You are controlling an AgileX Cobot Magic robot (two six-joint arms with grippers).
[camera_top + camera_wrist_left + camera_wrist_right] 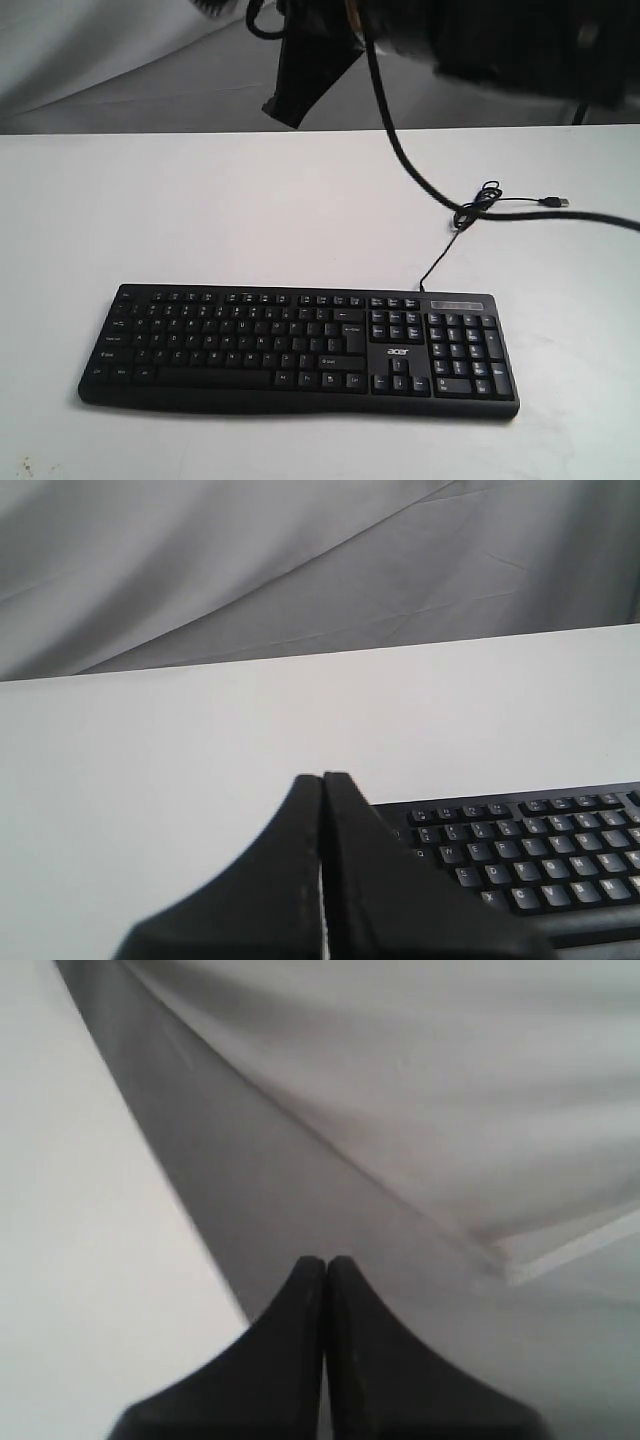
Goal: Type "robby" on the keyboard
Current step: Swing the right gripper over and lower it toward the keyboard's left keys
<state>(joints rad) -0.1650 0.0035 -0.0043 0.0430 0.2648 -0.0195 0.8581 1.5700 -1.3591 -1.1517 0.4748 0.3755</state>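
**Exterior view.** The keyboard lay flat near the front edge of the white desk. Its thin cable ran back to a loose USB plug. A thick arm cable crossed the thin one, so arm motion could drag the keyboard.

**Left wrist view.** The left claw was fully closed and empty, with letter keys visible beyond it. Its blunt tip could depress two adjacent keys.

**Right wrist view.** The right claw was closed and empty, facing grey cloth. No keyboard showed here. Only the exterior view showed the cables.
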